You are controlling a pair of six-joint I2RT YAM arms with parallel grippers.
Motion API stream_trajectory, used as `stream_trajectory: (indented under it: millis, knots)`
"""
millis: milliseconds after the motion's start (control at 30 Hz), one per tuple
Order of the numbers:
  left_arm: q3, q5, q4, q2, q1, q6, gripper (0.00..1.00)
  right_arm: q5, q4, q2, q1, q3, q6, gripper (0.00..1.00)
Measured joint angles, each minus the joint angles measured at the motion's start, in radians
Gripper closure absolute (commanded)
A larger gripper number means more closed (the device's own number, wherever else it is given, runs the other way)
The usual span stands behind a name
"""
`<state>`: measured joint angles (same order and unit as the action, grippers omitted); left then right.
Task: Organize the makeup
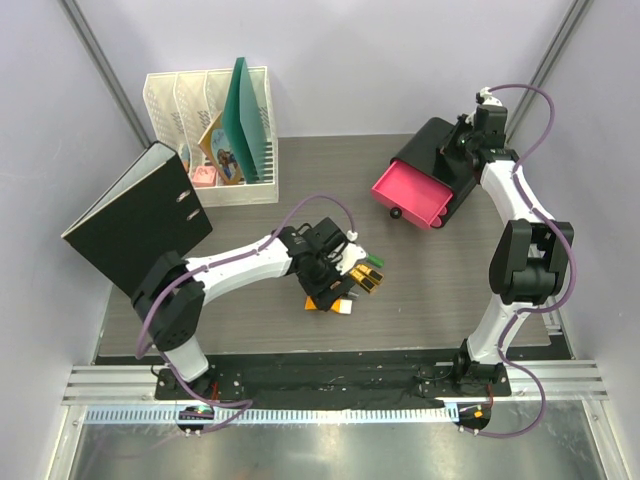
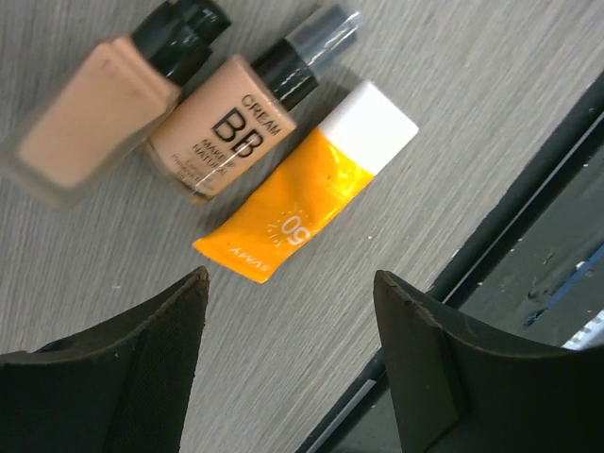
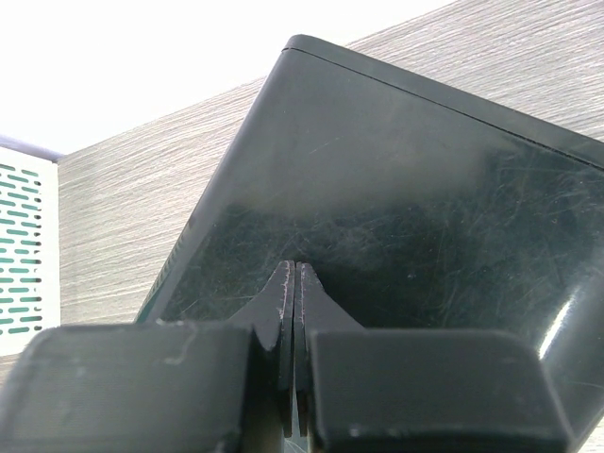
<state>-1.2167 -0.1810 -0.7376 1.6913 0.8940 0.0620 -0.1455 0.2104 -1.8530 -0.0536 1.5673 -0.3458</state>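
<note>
My left gripper (image 2: 291, 283): fingers spread wide with nothing between them, hanging over the makeup cluster near the middle of the table (image 1: 440, 290).
My right gripper (image 3: 294, 276): the two fingers are pressed flat together, holding nothing. They sit over the lid of the black box (image 3: 415, 198). I cannot tell whether the tips touch it.
Orange tube (image 2: 297, 193): lies flat on the wood just ahead of my left fingertips and apart from them. Its white cap points away from me and to the right, and its crimped end points toward my left-hand finger.
BB cream bottle (image 2: 222, 137): peach, with a black collar and a clear cap. It lies on its side just beside the orange tube and roughly parallel to it.
Foundation bottle (image 2: 90, 118): square clear glass with peach fill and a black cap. It lies on its side on the far side of the BB cream bottle, close against it.
Gold-and-black cases (image 1: 367, 275): seen from above, they lie on the table at the right edge of the same cluster, beside my left wrist.
Pink drawer (image 1: 410, 197): pulled out of the black box toward the table's middle, well apart from the makeup.
White file rack (image 1: 185, 110): stands at the far left of the table, with a green folder (image 1: 245, 115) upright in it.
Black binder (image 1: 135, 215): stands tilted just in front of the rack.
</note>
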Motion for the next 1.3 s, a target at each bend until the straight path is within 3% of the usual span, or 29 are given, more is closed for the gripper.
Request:
stream_trajectory:
  millis: [333,567,700,1067,1300]
  knots:
    - [0.005,-0.026,0.037,0.101,0.012,0.002,0.42,-0.007,-0.005,-0.008,0.0,0.006,0.002,0.99]
    - [0.013,-0.041,0.068,0.145,0.019,0.002,0.83,-0.009,-0.006,-0.008,0.0,0.006,0.002,0.99]
    - [0.007,-0.05,0.075,0.145,0.021,-0.001,0.99,-0.01,-0.007,-0.008,0.0,0.006,0.003,0.99]
    - [-0.072,-0.049,0.018,0.105,0.047,-0.002,1.0,-0.014,-0.008,-0.008,0.002,0.006,0.002,0.99]
    - [-0.355,-0.043,0.035,0.077,0.047,-0.047,1.0,-0.016,-0.013,-0.013,0.007,0.008,0.002,0.99]
